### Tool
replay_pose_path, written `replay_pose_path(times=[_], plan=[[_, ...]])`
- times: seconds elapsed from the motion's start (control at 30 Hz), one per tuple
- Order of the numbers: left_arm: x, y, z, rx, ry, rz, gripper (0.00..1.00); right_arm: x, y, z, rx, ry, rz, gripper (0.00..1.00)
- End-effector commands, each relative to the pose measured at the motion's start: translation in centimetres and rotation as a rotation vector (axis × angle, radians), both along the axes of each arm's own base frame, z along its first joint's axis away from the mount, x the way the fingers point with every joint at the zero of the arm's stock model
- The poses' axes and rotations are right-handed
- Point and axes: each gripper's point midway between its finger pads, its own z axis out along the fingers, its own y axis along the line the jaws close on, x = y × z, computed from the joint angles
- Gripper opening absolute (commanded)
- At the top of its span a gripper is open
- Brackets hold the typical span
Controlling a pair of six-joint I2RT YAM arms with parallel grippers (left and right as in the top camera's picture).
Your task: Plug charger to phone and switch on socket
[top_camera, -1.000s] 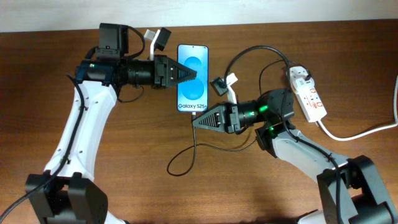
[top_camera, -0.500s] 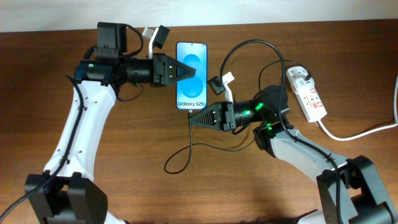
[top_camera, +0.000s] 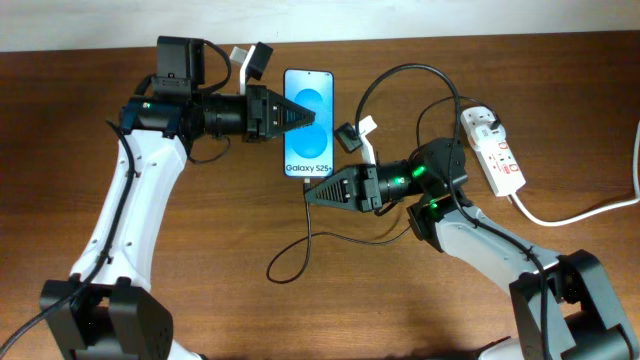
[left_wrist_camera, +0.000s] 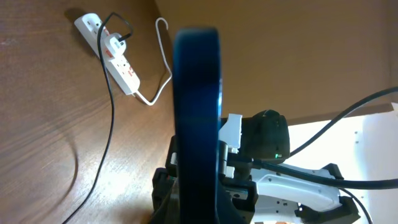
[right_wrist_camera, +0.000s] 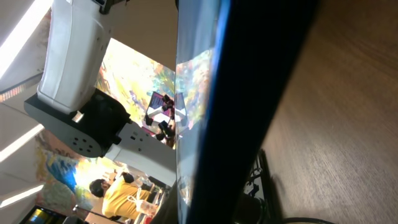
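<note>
The phone (top_camera: 309, 140), its blue screen lit, is held up well above the table. My left gripper (top_camera: 306, 118) is shut on it from the left; in the left wrist view the phone (left_wrist_camera: 198, 112) stands edge-on between the jaws. My right gripper (top_camera: 312, 196) sits at the phone's bottom edge, shut on the charger's plug tip. The thin black charger cable (top_camera: 300, 250) loops across the table and arcs back to its adapter (top_camera: 484, 122), which is plugged into the socket strip (top_camera: 497, 155) at the right. The phone's dark edge (right_wrist_camera: 249, 81) fills the right wrist view.
The socket's thick white cord (top_camera: 580, 212) runs off the right edge. The left wrist view shows the socket (left_wrist_camera: 118, 56), the black cable (left_wrist_camera: 112, 124) and my right arm (left_wrist_camera: 267, 137) behind the phone. The brown wooden table (top_camera: 200, 300) ends at a pale wall at the back.
The phone is still in my left gripper. My right gripper stayed at its bottom edge, and the cable's upper arc rose a little.
</note>
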Motion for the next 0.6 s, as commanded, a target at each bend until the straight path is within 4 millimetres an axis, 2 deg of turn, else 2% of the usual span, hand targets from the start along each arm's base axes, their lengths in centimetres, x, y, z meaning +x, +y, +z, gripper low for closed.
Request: replay_pose_path(times=[0.0, 0.2, 0.37, 0.57], plan=[[-0.1, -0.4, -0.2, 0.005, 0.010, 0.001, 0.00, 0.3, 0.3, 2.2, 0.030, -0.071, 0.003, 0.04], [2.0, 2.8, 0.2, -0.004, 0.000, 0.091, 0.00, 0.5, 0.4, 2.1, 0.025, -0.045, -0.006, 0.04], [2.1, 3.1, 0.2, -0.005, 0.002, 0.097, 0.00, 0.9, 0.5, 1.9, 0.019, -0.019, -0.023, 0.04], [2.1, 3.0, 0.2, -0.009, 0.028, 0.103, 0.00, 2.0, 0.7, 0.7, -0.006, 0.012, -0.080, 0.04]])
